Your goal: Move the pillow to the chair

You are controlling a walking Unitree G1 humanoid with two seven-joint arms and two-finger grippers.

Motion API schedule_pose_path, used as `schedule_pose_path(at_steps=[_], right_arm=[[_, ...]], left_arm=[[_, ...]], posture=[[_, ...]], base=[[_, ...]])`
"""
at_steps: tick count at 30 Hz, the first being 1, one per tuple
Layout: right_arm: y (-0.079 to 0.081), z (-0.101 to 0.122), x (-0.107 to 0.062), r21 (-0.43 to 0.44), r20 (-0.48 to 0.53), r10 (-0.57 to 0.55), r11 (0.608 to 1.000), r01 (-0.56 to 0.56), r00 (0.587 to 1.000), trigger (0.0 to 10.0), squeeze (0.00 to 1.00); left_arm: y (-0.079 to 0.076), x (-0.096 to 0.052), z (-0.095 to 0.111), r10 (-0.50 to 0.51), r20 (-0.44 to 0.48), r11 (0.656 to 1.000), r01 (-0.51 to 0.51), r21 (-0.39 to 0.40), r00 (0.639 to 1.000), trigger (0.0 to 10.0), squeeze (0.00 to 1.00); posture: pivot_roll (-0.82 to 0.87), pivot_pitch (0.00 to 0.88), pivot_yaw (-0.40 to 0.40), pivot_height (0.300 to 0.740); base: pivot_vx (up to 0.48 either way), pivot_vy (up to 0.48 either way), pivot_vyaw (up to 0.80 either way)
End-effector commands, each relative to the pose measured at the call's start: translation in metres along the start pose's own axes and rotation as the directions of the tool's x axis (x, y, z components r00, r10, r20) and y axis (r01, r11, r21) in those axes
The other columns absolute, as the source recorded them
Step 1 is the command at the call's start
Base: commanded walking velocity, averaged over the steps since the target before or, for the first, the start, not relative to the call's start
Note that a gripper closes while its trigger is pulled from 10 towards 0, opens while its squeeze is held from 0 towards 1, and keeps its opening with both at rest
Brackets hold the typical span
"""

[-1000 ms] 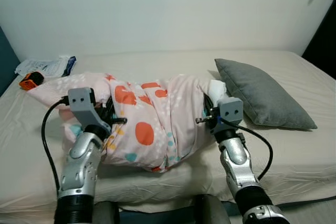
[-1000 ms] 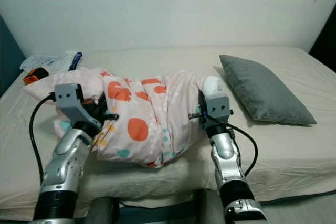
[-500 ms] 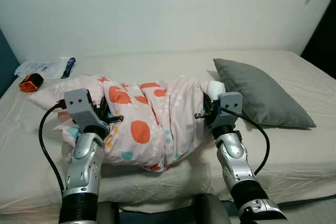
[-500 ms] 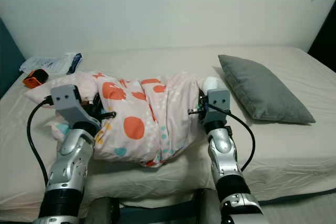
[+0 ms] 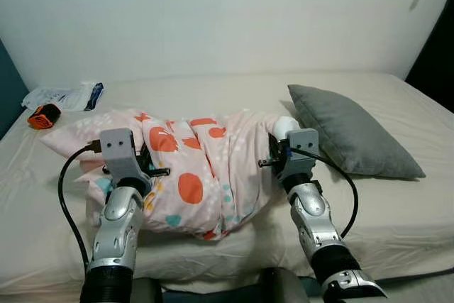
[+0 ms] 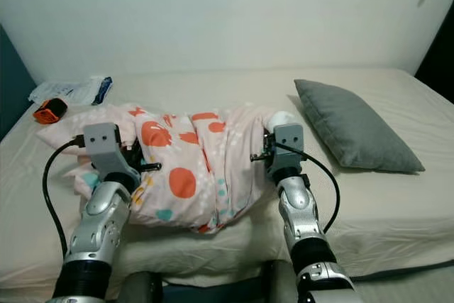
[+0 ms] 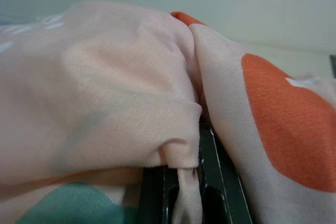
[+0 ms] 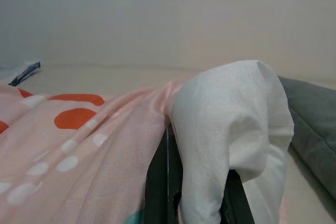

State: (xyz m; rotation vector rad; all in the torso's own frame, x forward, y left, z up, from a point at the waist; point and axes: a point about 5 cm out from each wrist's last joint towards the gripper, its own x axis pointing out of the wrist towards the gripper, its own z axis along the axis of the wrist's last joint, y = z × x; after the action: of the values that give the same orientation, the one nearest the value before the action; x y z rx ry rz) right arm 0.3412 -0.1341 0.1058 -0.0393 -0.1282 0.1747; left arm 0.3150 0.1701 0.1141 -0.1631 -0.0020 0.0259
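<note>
Two pillows are at one beige-sheeted bed (image 5: 213, 86): one pink fabric pillow with orange, teal and white spots (image 5: 198, 168), held above it, and one plain grey rectangular pillow (image 5: 351, 129) lying on it. Near the bed's far left corner sit one small orange and black object (image 5: 42, 115) and one flat white plastic packet with a blue edge (image 5: 64, 95). Two silver robot arms reach in, each ending in one pincer.

A bed (image 5: 213, 90) with a cream sheet runs along the wall. A pink patterned pillow (image 5: 191, 168) is held above its front edge, a grey pillow (image 5: 347, 129) lies toward the right side, and an orange object (image 5: 42, 115) beside a plastic packet (image 5: 60, 95) in the far left corner.
</note>
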Motion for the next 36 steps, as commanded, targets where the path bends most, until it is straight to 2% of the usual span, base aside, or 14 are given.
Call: schedule_pose_path(at_steps=[1, 5, 6, 8, 11, 12, 15, 18, 21, 24, 27, 36], right_arm=[[0.011, -0.006, -0.001, 0.001, -0.034, 0.048, 0.999, -0.048, 0.998, 10.0, 0.00], [0.011, -0.007, -0.003, -0.004, -0.036, 0.054, 0.999, -0.054, 0.998, 10.0, 0.00], [0.015, -0.013, -0.005, 0.039, -0.065, 0.083, 0.996, -0.081, 0.994, 10.0, 0.00], [0.016, -0.014, -0.006, 0.052, -0.074, 0.091, 0.995, -0.088, 0.993, 10.0, 0.00], [0.017, -0.022, -0.008, 0.049, -0.129, 0.095, 0.995, -0.090, 0.987, 10.0, 0.00], [0.020, -0.025, -0.011, 0.019, -0.137, 0.124, 0.992, -0.122, 0.983, 10.0, 0.00], [0.021, -0.024, -0.012, -0.003, -0.126, 0.142, 0.990, -0.143, 0.982, 10.0, 0.00], [0.021, -0.026, -0.014, 0.032, -0.139, 0.143, 0.990, -0.140, 0.980, 10.0, 0.00], [0.023, -0.028, -0.015, 0.028, -0.148, 0.155, 0.988, -0.153, 0.977, 10.0, 0.00], [0.022, -0.027, -0.015, 0.016, -0.138, 0.151, 0.989, -0.150, 0.979, 10.0, 0.00], [0.013, -0.022, -0.013, 0.008, -0.114, 0.087, 0.996, -0.087, 0.990, 10.0, 0.00], [0.009, -0.023, -0.013, 0.031, -0.120, 0.072, 0.997, -0.069, 0.990, 10.0, 0.00]], left_arm=[[-0.013, 0.000, -0.004, -0.059, -0.009, 0.998, 0.059, 0.020, 0.998, 10.0, 0.00], [-0.016, -0.002, -0.007, -0.079, -0.013, 0.996, 0.080, 0.032, 0.997, 10.0, 0.00], [-0.015, -0.004, -0.008, -0.075, -0.015, 0.997, 0.075, 0.016, 0.997, 10.0, 0.00], [-0.015, -0.004, -0.009, -0.072, -0.015, 0.997, 0.072, 0.011, 0.997, 10.0, 0.00], [-0.013, -0.004, -0.010, -0.067, -0.017, 0.998, 0.067, 0.012, 0.998, 10.0, 0.00], [-0.013, -0.005, -0.011, -0.063, -0.016, 0.998, 0.063, 0.018, 0.998, 10.0, 0.00], [-0.012, -0.005, -0.011, -0.061, -0.013, 0.998, 0.061, 0.023, 0.998, 10.0, 0.00], [-0.011, -0.007, -0.013, -0.061, -0.017, 0.998, 0.062, 0.020, 0.998, 10.0, 0.00], [-0.007, -0.007, -0.012, -0.045, -0.015, 0.999, 0.045, 0.012, 0.999, 10.0, 0.00], [-0.007, -0.007, -0.013, -0.051, -0.019, 0.999, 0.051, 0.018, 0.999, 10.0, 0.00], [-0.006, -0.008, -0.017, -0.059, -0.042, 0.997, 0.061, 0.038, 0.997, 10.0, 0.00], [-0.006, -0.009, -0.018, -0.055, -0.041, 0.998, 0.056, 0.033, 0.998, 10.0, 0.00]], posture=[[0.06, 0.000, -0.054, 0.634], [0.06, 0.000, -0.055, 0.649], [0.06, 0.000, -0.055, 0.649], [0.06, 0.000, -0.055, 0.649], [0.05, 0.000, -0.055, 0.649], [0.06, 0.000, -0.055, 0.649], [0.06, 0.000, -0.055, 0.649], [0.06, 0.000, -0.053, 0.649], [0.06, 0.000, -0.051, 0.649], [0.06, 0.000, -0.051, 0.649], [0.06, 0.000, -0.045, 0.649], [0.07, 0.000, -0.040, 0.659]], base=[[0.000, 0.000, 0.00], [0.000, 0.000, 0.00], [0.000, 0.000, 0.00], [0.000, 0.000, 0.00], [0.000, 0.000, 0.00], [0.000, 0.000, 0.00], [0.000, 0.000, 0.00], [0.000, 0.000, 0.00], [0.000, 0.000, 0.00], [0.000, 0.000, 0.00], [0.000, 0.000, 0.00], [0.000, 0.000, 0.00]])
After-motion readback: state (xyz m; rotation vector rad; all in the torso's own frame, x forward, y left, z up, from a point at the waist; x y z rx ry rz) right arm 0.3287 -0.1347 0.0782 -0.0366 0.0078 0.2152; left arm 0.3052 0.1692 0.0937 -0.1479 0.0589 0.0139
